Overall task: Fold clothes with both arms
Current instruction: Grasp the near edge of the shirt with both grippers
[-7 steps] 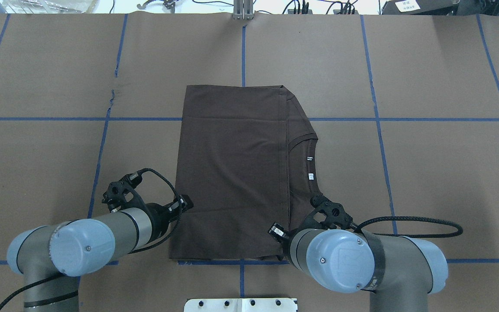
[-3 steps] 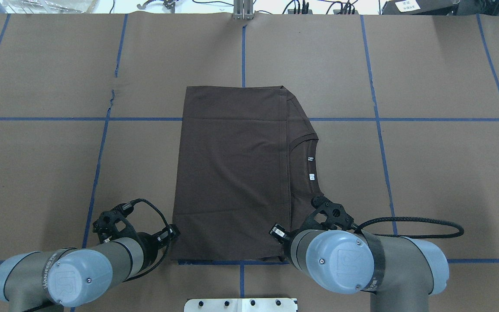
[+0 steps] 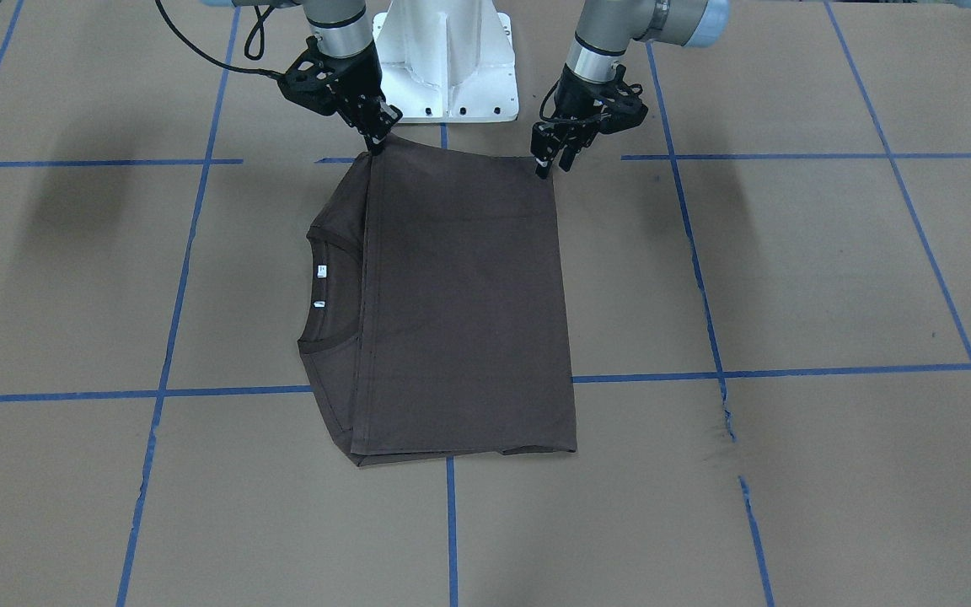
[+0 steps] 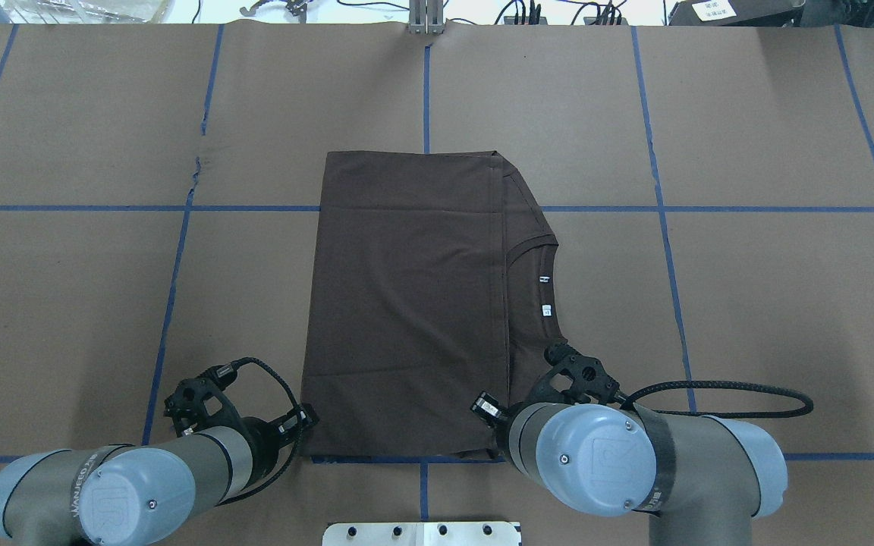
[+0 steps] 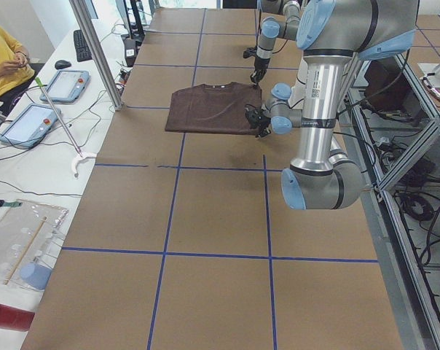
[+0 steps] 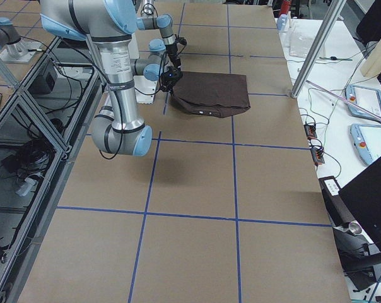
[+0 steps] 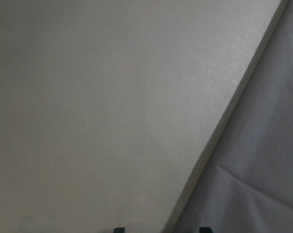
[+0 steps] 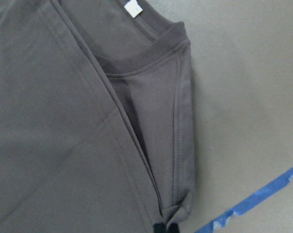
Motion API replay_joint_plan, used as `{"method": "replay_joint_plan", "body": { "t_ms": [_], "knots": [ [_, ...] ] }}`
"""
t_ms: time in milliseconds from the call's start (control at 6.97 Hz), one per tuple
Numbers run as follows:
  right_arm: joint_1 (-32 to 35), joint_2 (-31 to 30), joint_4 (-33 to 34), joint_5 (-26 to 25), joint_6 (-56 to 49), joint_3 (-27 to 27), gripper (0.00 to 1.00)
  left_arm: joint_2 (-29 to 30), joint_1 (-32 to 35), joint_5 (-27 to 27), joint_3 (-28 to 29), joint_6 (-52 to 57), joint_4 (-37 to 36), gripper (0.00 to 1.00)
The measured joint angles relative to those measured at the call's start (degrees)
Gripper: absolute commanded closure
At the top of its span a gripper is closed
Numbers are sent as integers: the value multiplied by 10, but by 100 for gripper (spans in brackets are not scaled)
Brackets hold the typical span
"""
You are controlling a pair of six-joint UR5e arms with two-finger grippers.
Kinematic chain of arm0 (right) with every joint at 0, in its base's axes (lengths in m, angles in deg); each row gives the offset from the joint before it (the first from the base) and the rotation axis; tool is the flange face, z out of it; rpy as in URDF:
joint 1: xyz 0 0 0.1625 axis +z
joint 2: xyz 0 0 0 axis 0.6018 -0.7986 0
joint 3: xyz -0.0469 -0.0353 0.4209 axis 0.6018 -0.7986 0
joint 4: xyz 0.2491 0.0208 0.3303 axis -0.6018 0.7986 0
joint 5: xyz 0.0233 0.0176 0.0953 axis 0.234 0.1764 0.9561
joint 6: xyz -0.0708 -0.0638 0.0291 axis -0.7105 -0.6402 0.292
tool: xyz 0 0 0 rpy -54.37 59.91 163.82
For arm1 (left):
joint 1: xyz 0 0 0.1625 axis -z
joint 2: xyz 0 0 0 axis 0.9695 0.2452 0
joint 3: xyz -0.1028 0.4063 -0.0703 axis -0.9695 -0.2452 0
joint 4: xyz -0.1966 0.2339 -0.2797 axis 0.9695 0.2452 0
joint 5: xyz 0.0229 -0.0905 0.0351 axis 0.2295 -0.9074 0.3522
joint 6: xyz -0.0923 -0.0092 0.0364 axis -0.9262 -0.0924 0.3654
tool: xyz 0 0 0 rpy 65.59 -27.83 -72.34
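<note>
Dark brown T-shirt point(image 4: 407, 303) folded rectangular; ribbed collar point(image 8: 151, 53) curved.

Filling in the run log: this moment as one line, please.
T-shirt: folded, flat | right gripper: pinching collar-side robot-side corner | left gripper: open at other robot-side corner

blocked: T-shirt point(image 4: 407, 303) near edge, left claw point(image 3: 553, 167), right claw point(image 3: 376, 145), pedestal point(image 3: 443, 67) | free: table point(image 4: 748, 303) on 3 other sides

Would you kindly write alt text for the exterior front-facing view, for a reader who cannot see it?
A folded dark brown T-shirt lies on a brown table with blue tape lines. The right gripper pinches one near-robot corner; the left gripper hovers open at the other.
</note>
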State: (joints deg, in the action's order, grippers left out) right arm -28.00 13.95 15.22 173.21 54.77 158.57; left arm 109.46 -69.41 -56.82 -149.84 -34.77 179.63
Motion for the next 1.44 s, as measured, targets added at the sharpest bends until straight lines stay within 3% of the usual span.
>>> {"method": "replay_joint_plan", "body": {
  "t_ms": [861,1005,1149,1292,1436],
  "knots": [
    [-1,0,0,0,0,1,100,0,-21,2,-1,0,-1,57],
    [0,0,0,0,0,1,100,0,-22,2,0,0,-1,64],
    [0,0,0,0,0,2,100,0,-23,2,0,0,-1,89],
    [0,0,0,0,0,2,100,0,-23,2,0,0,-1,100],
    [-1,0,0,0,0,2,100,0,-24,1,0,0,-1,100]
  ]
}}
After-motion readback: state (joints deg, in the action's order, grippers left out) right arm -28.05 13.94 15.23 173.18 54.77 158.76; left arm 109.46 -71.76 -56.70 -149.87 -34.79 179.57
